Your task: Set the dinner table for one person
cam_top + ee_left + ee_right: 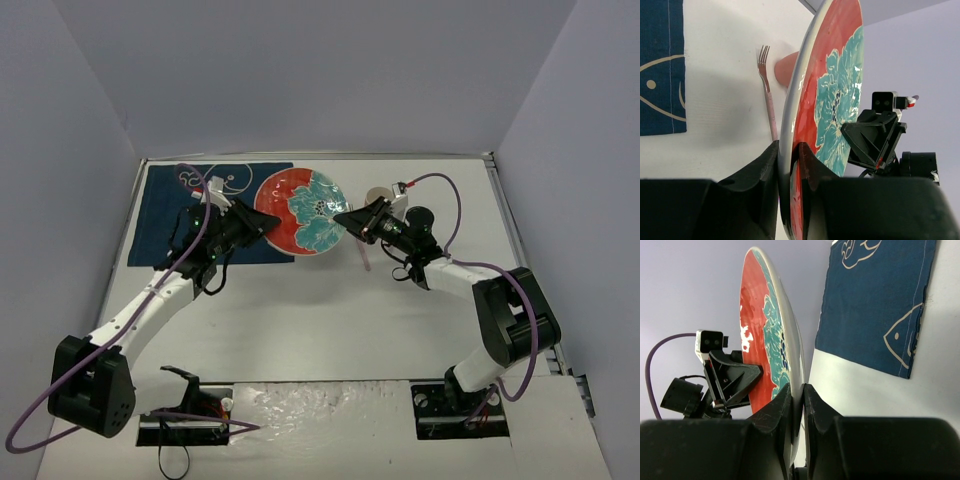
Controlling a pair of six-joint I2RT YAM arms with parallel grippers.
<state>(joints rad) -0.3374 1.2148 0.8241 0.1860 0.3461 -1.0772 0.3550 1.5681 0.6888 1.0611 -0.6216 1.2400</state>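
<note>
1. Grey-lilac walls surround the dinner table (330, 320), a large plain white rectangle with a thin metal edge that fills the middle and lower part of the top view.
2. Count: one red plate (300, 212) with a teal flower, centre. One dark blue placemat (165, 215), upper left. One pink-handled fork (769, 100). Two arms.
3. Left arm stretches from lower left toward centre, and the left gripper (788, 147) pinches the plate's left rim.
4. Right arm bends in from lower right, and the right gripper (797, 390) pinches the opposite rim.
</note>
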